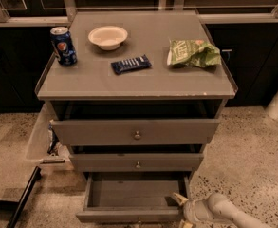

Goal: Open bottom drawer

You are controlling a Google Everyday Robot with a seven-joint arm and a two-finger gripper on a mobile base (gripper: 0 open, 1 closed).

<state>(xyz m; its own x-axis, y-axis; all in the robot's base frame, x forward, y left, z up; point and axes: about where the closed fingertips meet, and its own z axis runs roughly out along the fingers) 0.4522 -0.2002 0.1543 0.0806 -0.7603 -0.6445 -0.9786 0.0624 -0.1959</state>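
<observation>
The grey cabinet has three drawers. The bottom drawer, with the slimmest front and a tiny knob at the frame's lower edge, stands pulled far out, and its empty inside shows. The middle drawer and the top drawer are each pulled out a little. My gripper is at the bottom drawer's front right corner, at the end of the pale arm that enters from the lower right. One yellowish finger points over the drawer's right rim.
On the cabinet top stand a blue soda can, a white bowl, a dark snack bar and a green chip bag. A pale bin sits left of the cabinet. The speckled floor lies to the right.
</observation>
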